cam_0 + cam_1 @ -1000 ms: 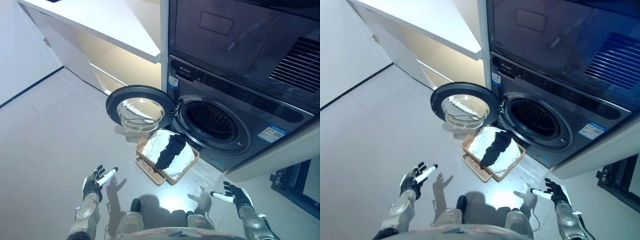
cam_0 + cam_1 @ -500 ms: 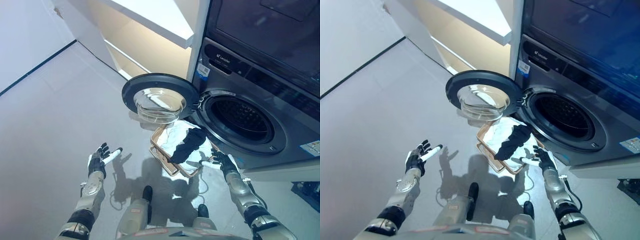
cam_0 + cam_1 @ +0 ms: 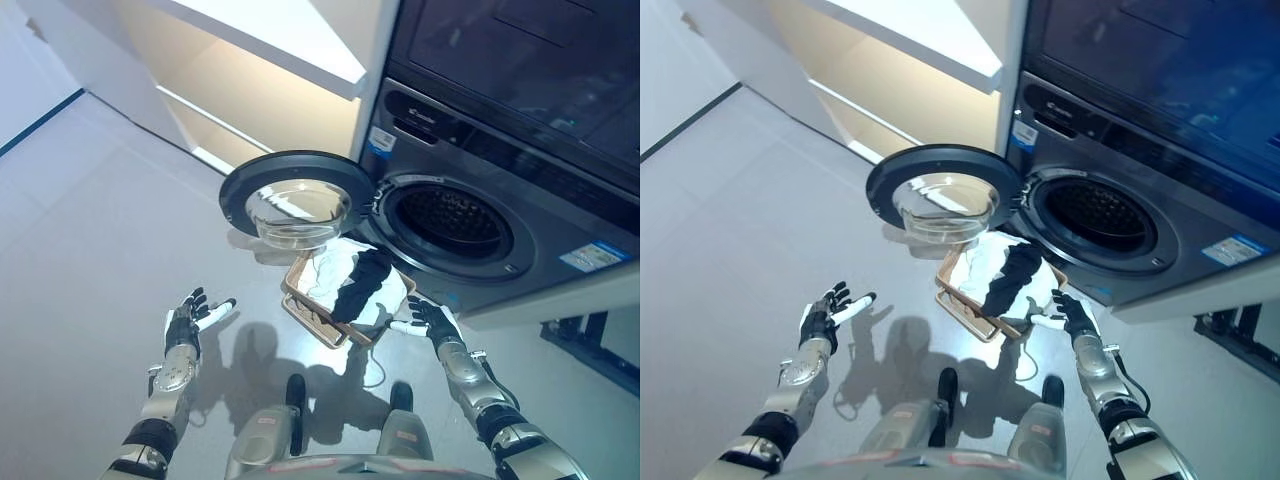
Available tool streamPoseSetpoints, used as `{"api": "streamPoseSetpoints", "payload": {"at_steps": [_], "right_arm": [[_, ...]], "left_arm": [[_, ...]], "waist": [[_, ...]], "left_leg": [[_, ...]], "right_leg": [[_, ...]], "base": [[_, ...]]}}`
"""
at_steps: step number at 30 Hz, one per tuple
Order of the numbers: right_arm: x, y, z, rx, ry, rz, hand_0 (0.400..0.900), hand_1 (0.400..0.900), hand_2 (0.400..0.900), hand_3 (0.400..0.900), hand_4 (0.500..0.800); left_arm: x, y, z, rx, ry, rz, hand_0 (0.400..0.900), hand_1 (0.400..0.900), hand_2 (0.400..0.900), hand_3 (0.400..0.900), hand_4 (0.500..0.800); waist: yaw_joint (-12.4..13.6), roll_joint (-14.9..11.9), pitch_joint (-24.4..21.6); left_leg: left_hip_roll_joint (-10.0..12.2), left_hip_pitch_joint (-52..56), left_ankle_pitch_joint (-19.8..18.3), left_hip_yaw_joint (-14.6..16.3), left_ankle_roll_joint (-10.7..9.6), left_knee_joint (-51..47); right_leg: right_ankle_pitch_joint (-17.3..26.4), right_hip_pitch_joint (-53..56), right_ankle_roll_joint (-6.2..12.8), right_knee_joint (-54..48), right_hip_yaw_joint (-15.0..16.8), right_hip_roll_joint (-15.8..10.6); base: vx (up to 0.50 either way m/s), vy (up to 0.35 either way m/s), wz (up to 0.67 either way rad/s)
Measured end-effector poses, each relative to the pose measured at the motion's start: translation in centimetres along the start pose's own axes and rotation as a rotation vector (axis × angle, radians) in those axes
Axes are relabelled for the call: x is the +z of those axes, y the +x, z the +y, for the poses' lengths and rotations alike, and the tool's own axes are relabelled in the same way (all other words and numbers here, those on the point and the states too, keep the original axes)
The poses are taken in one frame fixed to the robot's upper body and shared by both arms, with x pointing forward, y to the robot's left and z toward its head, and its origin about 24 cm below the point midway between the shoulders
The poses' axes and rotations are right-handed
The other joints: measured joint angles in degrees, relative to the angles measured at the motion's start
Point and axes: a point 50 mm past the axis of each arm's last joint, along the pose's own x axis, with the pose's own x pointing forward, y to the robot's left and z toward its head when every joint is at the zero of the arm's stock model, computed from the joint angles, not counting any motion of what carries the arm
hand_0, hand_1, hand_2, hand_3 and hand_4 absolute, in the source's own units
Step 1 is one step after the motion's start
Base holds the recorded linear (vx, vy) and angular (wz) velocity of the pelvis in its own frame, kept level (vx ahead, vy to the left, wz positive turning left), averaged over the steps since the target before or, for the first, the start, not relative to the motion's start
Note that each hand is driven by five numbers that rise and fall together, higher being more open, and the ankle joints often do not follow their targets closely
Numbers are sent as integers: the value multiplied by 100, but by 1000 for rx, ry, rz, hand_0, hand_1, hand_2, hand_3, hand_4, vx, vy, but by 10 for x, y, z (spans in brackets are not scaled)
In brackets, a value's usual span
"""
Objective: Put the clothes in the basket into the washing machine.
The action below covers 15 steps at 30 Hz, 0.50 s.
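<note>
A tan basket [image 3: 301,302] stands on the floor just below the washing machine's open drum [image 3: 448,219]. It holds white cloth [image 3: 328,270] with a dark garment [image 3: 359,284] draped over it. The round door [image 3: 293,201] stands swung open to the left. My right hand [image 3: 429,320] is open, just right of the basket's near right corner, holding nothing. My left hand [image 3: 186,321] is open over bare floor, well left of the basket. The same scene shows in the right eye view, with the basket [image 3: 962,305] and my right hand [image 3: 1070,312].
A second dark appliance [image 3: 520,50] is stacked above the washer. A white counter [image 3: 270,35] with a cream cabinet under it runs along the left. A dark metal stand [image 3: 590,340] sits at the far right. Grey floor lies to the left.
The camera has shifted, so the whole scene moved in view. My right hand came up from low on the right to the basket's right corner. My left hand stays open over the floor.
</note>
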Motion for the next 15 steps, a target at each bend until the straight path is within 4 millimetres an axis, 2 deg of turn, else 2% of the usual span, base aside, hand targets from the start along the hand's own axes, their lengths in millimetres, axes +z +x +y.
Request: {"api": "streamPoseSetpoints", "payload": {"at_steps": [2,4,6,7,9,11,12,14,15], "right_arm": [[1,0,1,2,3,0,900,900,900,900,800],[-1,0,4,16,-16,8,900,900,900,900,800],[-4,-1,7,27,-27,22,900,900,900,900,800],[2,3,0,11,-37,9,900,900,900,900,800],[18,10,-4,4,-51,-27,900,900,900,900,800],[26,13,-11,-9,-79,-45,900,900,900,900,800],[30,14,-17,-26,-84,-60,900,900,900,900,800],[42,17,-39,-93,-101,-103,900,900,900,900,800],[50,19,-47,-118,-104,-120,900,900,900,900,800]], "left_arm": [[4,2,-1,1,-9,-13,900,900,900,900,800],[7,4,-3,4,-31,-22,900,900,900,900,800],[8,5,-4,7,-46,-18,900,900,900,900,800],[4,3,-10,1,-70,-8,900,900,900,900,800],[-3,1,-14,-2,-72,19,900,900,900,900,800],[-7,1,-25,-27,-61,49,900,900,900,900,800],[-6,1,-31,-53,-45,46,900,900,900,900,800],[8,5,-47,-116,1,-6,900,900,900,900,800],[19,9,-53,-135,21,-38,900,900,900,900,800]], "waist": [[-108,-73,139],[-177,-206,201],[-199,-376,193],[-188,-149,240],[-165,41,297],[-238,61,352],[-316,70,374],[-439,154,437],[-474,218,476]], "left_leg": [[-3,144,5,-140,-128,-102],[-4,169,-18,-334,-290,-95],[-15,114,-121,-557,-550,-37],[290,-6,-198,-625,-701,38],[651,-223,-280,-650,-813,328],[780,-306,-247,-752,-870,627],[809,-304,-83,-716,-993,590],[827,-513,-1,-686,-1018,514],[907,-544,1,-556,-1025,308]], "right_leg": [[273,-52,77,-353,-37,82],[559,-55,-44,-549,-16,130],[780,-14,-86,-555,124,213],[643,-84,-114,-435,51,455],[548,-216,-375,-231,-34,867],[429,-160,-535,-70,-171,966],[372,-129,-572,-16,-195,958],[260,-288,-542,47,-174,933],[260,-498,-547,151,-163,968]], "base": [[242,-357,30],[133,-274,38],[180,-385,31],[239,-450,46],[126,-198,42],[-62,-67,32],[-134,-24,22],[-84,-20,-1],[-39,-21,-15]]}}
